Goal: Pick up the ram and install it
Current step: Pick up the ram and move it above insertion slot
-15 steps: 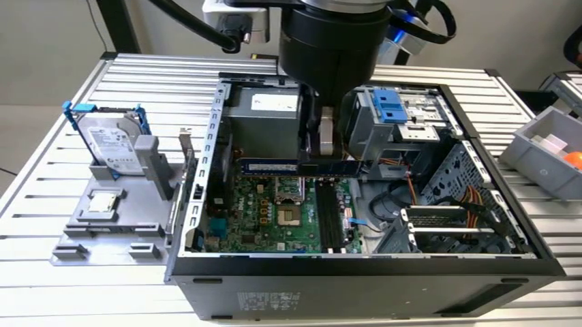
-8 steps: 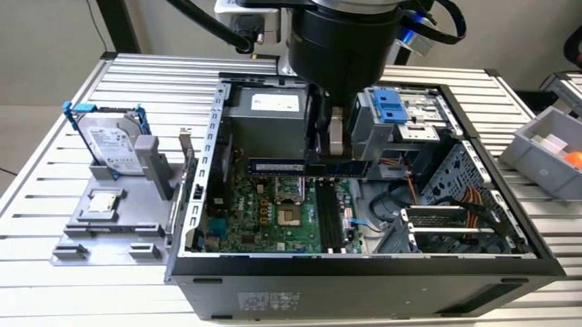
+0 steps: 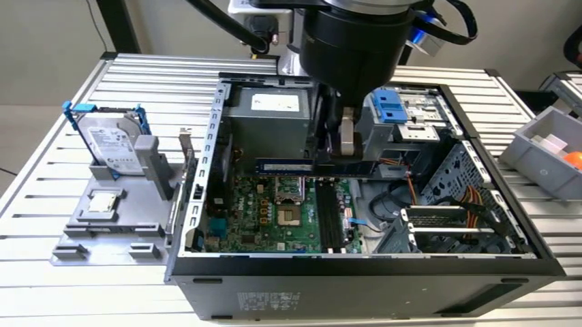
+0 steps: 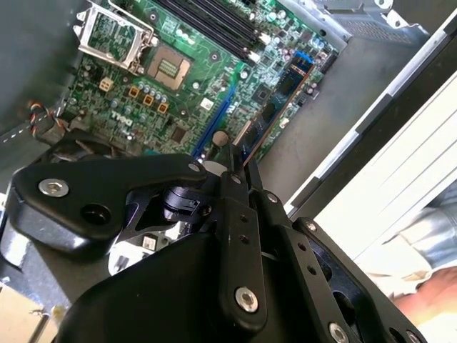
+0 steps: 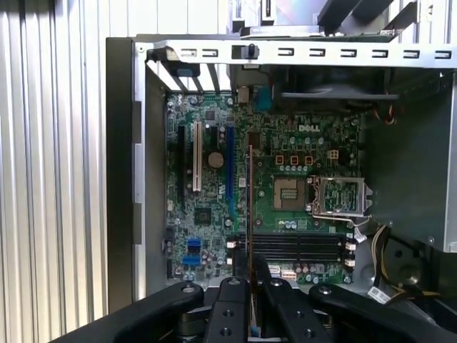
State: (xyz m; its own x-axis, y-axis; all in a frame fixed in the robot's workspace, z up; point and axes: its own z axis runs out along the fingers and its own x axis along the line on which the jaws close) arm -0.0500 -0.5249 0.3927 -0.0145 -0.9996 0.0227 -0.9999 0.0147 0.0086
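One stick, the ram (image 3: pixel 283 167), is pinched on its flat faces by the claw (image 3: pixel 348 158), which is closed narrow around it. Most of the ram's length juts out beyond the fingertips. It hangs above the open case (image 3: pixel 364 262), clear of the board (image 3: pixel 264 218) beneath the claw and not yet touching anything. The pick-up looks done, and the step in hand is judged to be the carry and line-up over the slots (image 5: pixel 296 246), which lie below the claw's tips. In the first wrist view the ram (image 5: pixel 250 200) shows as a thin edge running crosswise to those slots — not along them. Seating it would likely call for a turn of the wrist until stick and slot are parallel, then a straight, even press down.
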